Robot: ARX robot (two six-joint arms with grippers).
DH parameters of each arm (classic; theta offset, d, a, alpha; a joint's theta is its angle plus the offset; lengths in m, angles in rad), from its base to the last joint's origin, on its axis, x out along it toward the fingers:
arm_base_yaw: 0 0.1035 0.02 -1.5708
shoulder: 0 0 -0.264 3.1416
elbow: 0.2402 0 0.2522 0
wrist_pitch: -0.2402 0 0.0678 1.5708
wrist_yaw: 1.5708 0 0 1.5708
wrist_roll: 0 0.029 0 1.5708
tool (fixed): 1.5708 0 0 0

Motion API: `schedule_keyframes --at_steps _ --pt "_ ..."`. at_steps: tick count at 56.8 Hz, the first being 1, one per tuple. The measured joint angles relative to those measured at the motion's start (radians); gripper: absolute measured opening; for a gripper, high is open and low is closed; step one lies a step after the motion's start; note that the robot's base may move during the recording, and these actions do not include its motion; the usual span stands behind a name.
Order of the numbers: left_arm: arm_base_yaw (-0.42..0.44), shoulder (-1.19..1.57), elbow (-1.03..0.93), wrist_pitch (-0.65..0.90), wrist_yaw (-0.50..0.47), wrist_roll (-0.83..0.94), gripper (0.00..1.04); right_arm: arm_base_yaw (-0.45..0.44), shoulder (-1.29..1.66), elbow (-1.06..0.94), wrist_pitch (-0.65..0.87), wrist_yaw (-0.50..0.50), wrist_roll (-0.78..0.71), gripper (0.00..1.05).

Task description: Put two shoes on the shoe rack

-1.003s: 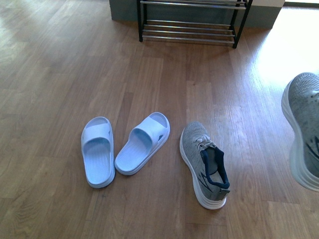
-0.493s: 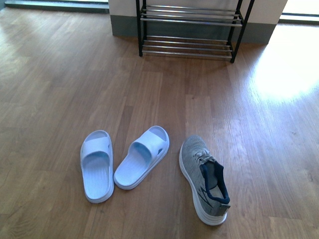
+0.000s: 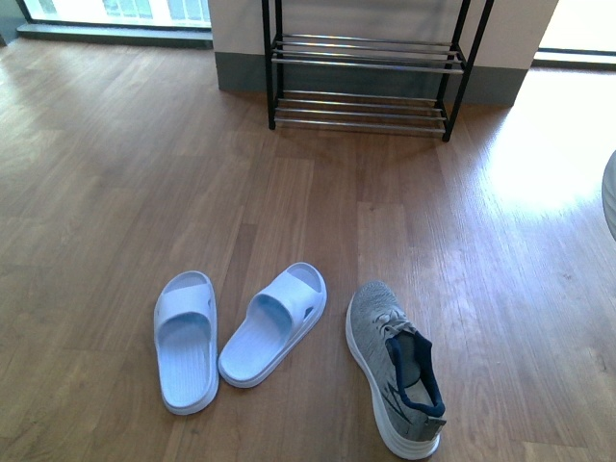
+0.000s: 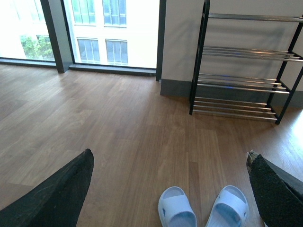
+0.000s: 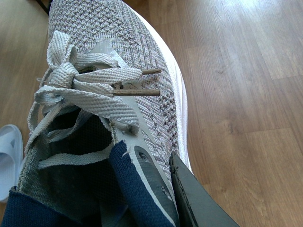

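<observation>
Sneaker (image 5: 142, 61) shifted right, toe toward rack (image 3: 361, 63), right tool (image 5: 163, 187) clamping it (left tool (image 4: 169, 156) apart)

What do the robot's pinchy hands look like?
The left gripper has two black, wedge-shaped fingers with a rough, grainy surface, narrowing to blunt tips. Of the right gripper only one finger shows: dark grey, flat and wedge-shaped, with a slightly ragged edge. No cables or markings are visible.

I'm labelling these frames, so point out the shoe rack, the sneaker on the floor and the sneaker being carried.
shoe rack (image 3: 366, 64), front view, a chrome bar.
sneaker on the floor (image 3: 376, 314), front view, grey knit toe.
carried sneaker (image 5: 128, 38), right wrist view, grey knit toe.
</observation>
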Motion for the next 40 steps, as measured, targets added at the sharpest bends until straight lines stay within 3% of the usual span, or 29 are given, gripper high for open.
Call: schedule_keyframes --at_steps 40 --pt "0.0 0.0 0.0 0.0 0.003 0.0 0.95 -0.005 0.0 -0.001 0.0 0.0 0.005 0.01"
